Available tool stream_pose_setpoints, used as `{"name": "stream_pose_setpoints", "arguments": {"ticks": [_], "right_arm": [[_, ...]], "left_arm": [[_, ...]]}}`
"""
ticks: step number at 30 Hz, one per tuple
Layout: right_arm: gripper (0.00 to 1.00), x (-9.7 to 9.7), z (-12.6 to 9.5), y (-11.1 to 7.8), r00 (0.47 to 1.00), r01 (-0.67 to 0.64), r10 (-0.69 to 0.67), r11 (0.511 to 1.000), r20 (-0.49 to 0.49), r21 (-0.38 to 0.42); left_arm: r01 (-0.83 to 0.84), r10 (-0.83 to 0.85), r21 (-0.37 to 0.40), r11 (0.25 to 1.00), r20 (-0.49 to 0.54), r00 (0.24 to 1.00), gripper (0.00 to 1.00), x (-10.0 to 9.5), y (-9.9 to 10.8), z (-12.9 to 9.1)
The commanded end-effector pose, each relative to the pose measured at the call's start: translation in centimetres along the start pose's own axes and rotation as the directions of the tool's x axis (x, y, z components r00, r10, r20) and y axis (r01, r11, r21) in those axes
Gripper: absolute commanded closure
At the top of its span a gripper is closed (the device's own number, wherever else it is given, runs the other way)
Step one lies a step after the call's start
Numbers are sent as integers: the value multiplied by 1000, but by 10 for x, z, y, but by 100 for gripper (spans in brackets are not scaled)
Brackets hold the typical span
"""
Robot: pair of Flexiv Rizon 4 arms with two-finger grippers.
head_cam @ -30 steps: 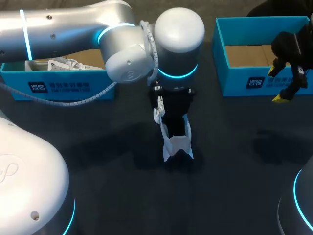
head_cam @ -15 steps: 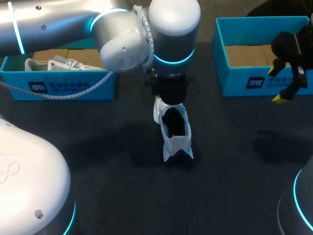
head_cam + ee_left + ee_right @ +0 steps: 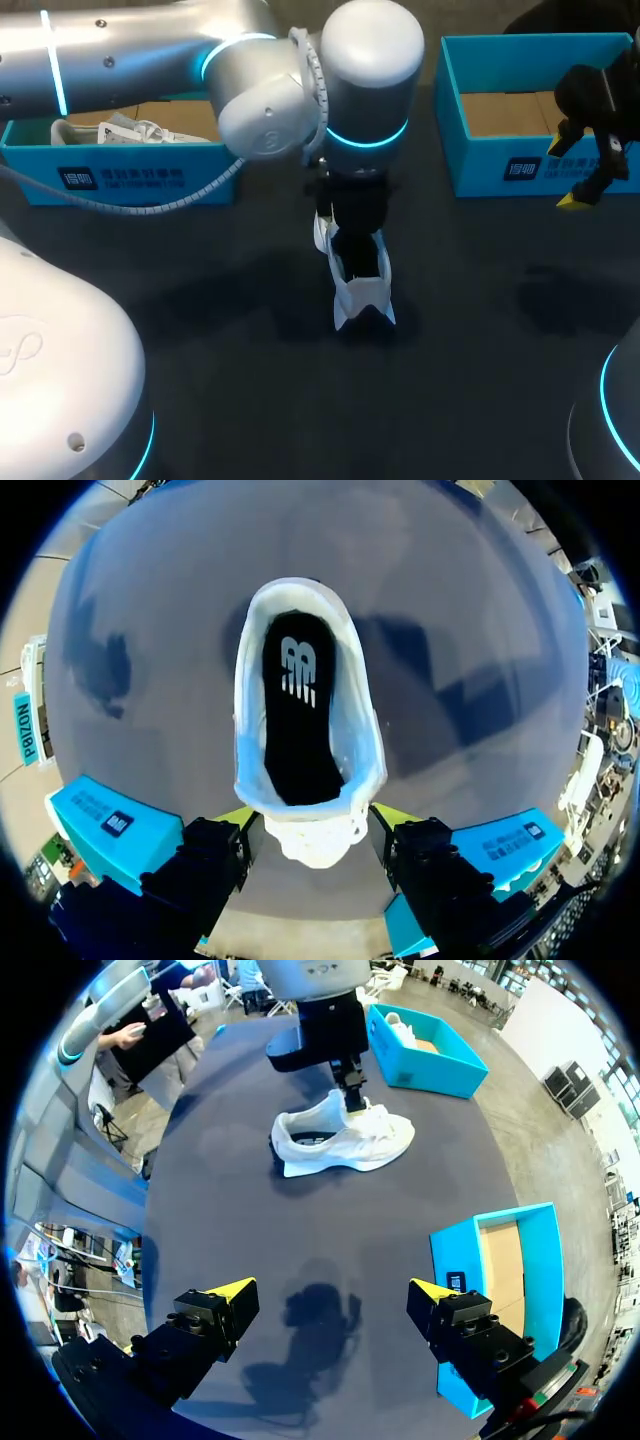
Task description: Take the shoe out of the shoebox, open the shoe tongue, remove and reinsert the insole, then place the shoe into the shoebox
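We judge the tongue-opening step in hand: left gripper (image 3: 312, 818) jaws part open, empty, astride the tongue (image 3: 315, 842) of the shoe (image 3: 345, 1140); next, we should close and draw it back. Right gripper (image 3: 332, 1289) gapes, empty.

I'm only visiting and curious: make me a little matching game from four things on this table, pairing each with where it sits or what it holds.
Things:
1. white sneaker
2. black insole
3. blue cardboard shoebox at left
4. blue cardboard shoebox at right

Places and states:
A. bare brown bottom showing
B. lying inside the sneaker
C. standing on the dark table, outside both boxes
D. holding something white

Pairs: 1-C, 2-B, 3-D, 4-A.
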State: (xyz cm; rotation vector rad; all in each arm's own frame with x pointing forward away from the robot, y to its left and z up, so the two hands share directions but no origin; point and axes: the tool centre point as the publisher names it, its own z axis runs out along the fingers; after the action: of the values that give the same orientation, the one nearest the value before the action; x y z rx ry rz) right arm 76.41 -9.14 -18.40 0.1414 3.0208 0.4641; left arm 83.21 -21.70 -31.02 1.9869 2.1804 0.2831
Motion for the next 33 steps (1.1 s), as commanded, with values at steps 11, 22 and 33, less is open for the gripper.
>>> {"name": "stream_pose_setpoints", "arguments": {"ticks": [11, 22, 33], "right_arm": [[0, 0, 1, 1, 1000, -1, 1, 1000, 0, 3], [0, 0, 1, 1, 1000, -1, 1, 1000, 0, 3], [0, 0, 1, 1, 1000, -1, 1, 1000, 0, 3]], "left_arm": [[10, -10, -7, 1000, 17, 1000, 38, -2, 1, -8], [16, -16, 3, 1000, 22, 1000, 57, -8, 5, 1], [12, -12, 47, 999, 13, 1000, 68, -6, -12, 11]]}}
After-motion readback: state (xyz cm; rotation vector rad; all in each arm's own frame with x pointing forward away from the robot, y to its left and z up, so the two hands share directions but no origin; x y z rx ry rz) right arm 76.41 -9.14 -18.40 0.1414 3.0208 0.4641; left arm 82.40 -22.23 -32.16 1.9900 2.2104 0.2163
